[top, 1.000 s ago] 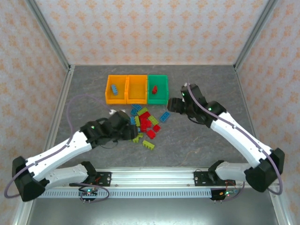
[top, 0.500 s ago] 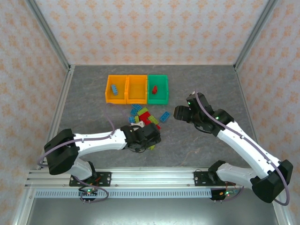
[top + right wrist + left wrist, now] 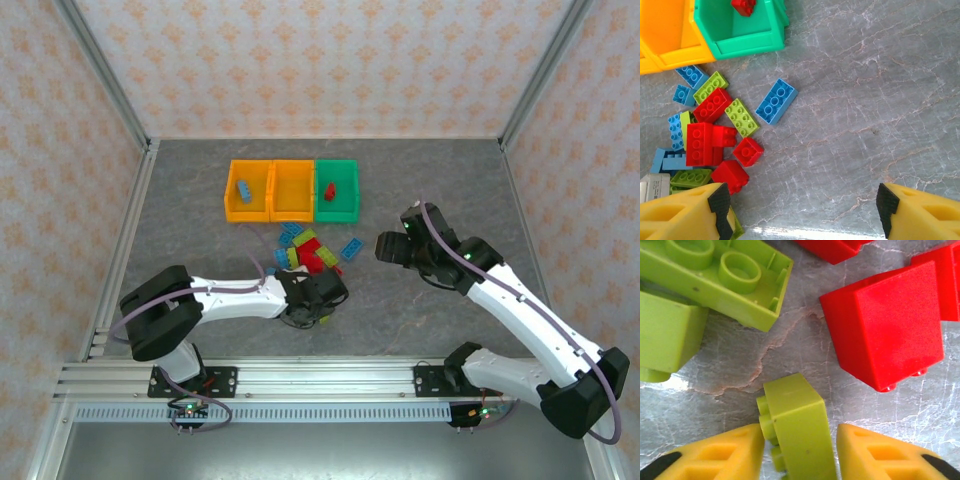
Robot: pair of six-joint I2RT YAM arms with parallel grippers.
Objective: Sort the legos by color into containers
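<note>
Lime lego (image 3: 796, 427), between left fingers (image 3: 715, 456)

Left gripper (image 3: 800, 435): I have it low at the lego pile's (image 3: 310, 255) near edge, clamping a lime brick (image 3: 792, 405); right gripper (image 3: 802, 210): right of the pile, jaws wide apart.

grey marbled tabletop (image 3: 430, 180), patterned walls (image 3: 320, 60) behind metal corner posts (image 3: 105, 70), a rail (image 3: 320, 375) along the near edge.

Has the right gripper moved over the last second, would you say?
Yes: the right gripper has drawn back from the green bin, lower in the top view.
</note>
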